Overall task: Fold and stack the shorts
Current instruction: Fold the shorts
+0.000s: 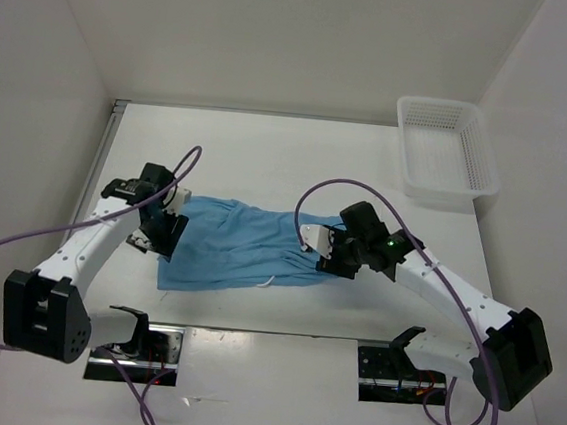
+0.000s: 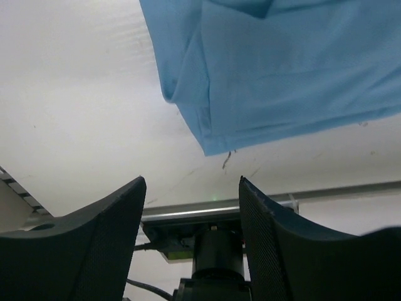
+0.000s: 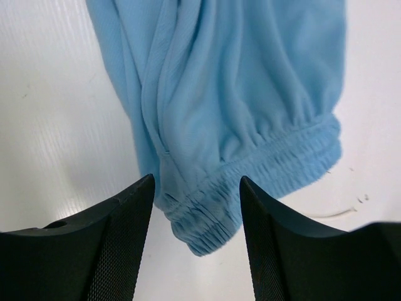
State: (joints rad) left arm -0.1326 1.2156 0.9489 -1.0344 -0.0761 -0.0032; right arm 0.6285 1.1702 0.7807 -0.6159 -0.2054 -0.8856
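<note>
Left arm: reaches from its base to the left end of the shorts (image 1: 230,243), wrist bent down. Left hand (image 1: 159,229) (image 2: 192,185): fingers (image 2: 100,244) apart, nothing between them; in the wrist view a hemmed corner of the cloth lies ahead of the tips, clear of them. Right arm: stretched inward from its base, elbow raised, wrist at the right end of the garment. Right hand (image 1: 318,248) (image 3: 197,182): fingers (image 3: 106,244) apart, clamping nothing; the gathered waistband end shows in the gap, touching neither finger as far as can be seen. Shorts (image 2: 282,63) (image 3: 232,94): one pair, light blue, soft fabric, lying flat across the middle of the bench (image 1: 268,161) between the two hands, long axis left to right; rough four-sided outline, layers doubled, creases running along the length; elastic waistband bunched at the right end, plain hem at the left. Drawstring (image 1: 269,281) (image 3: 338,213): thin, white, a short length showing at the near edge. Basket (image 1: 482,156): white mesh, far right corner, well apart from the shorts.
</note>
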